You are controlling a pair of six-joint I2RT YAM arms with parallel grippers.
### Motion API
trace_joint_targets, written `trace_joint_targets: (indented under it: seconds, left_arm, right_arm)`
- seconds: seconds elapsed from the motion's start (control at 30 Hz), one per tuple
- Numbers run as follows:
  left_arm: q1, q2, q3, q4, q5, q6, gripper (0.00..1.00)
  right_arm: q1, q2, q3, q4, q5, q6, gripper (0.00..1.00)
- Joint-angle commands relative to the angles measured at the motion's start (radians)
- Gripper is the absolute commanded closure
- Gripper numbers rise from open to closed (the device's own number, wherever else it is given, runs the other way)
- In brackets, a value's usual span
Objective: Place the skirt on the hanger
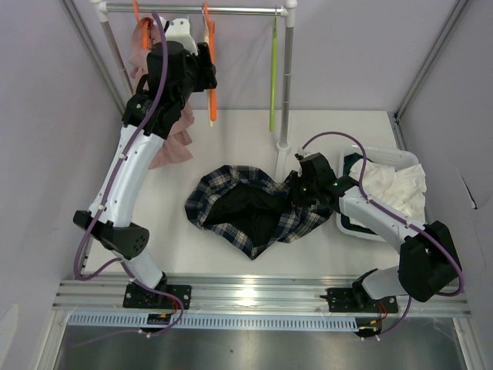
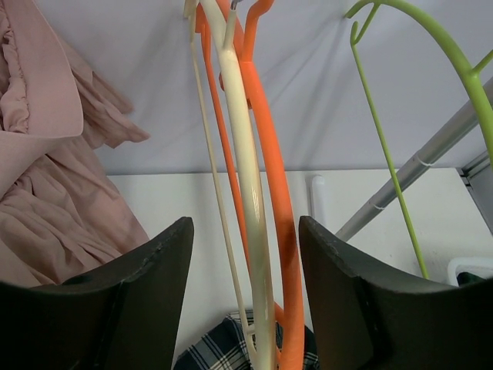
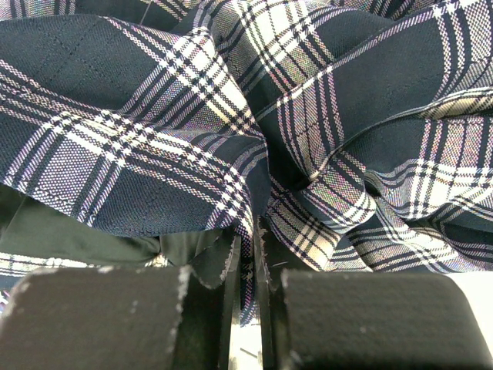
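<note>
The skirt [image 1: 246,208] lies bunched up on the counter [image 1: 231,146], just beside the basket [image 1: 400,158] that holds the white cloth [image 1: 393,189]. The right gripper [image 3: 248,247] sits at the skirt's right edge. Its jaws are clenched tight on a little fold of the checked cloth, most likely so it can lift the skirt. The left gripper [image 2: 245,223] is high up at the rail [image 1: 231,10]. Its jaws are wide apart, and the cream hanger [image 2: 240,154] runs between them with an orange hanger [image 2: 281,200] right next to it. I think it is lined up to grab the cream one, but it may catch both. From the top view the left arm partly hides the cream hanger. The left wrist view shows it more clearly, along with the pink garment [image 2: 46,231] and the green hanger [image 2: 381,146] on either side. Only the right wrist view shows the pinched fold up close.
</note>
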Motion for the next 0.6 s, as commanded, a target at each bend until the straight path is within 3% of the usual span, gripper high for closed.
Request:
trace_joint_targets:
  seconds: [0.0, 0.57]
  left_arm:
    - [0.011, 0.004, 0.035, 0.016, 0.014, 0.005, 0.38]
    - [0.037, -0.030, 0.001, 0.067, 0.014, -0.003, 0.36]
  right_arm:
    - [-0.006, -0.018, 0.012, 0.015, -0.006, -0.013, 0.98]
    - [-0.009, -0.015, 0.006, 0.013, -0.013, -0.019, 0.98]
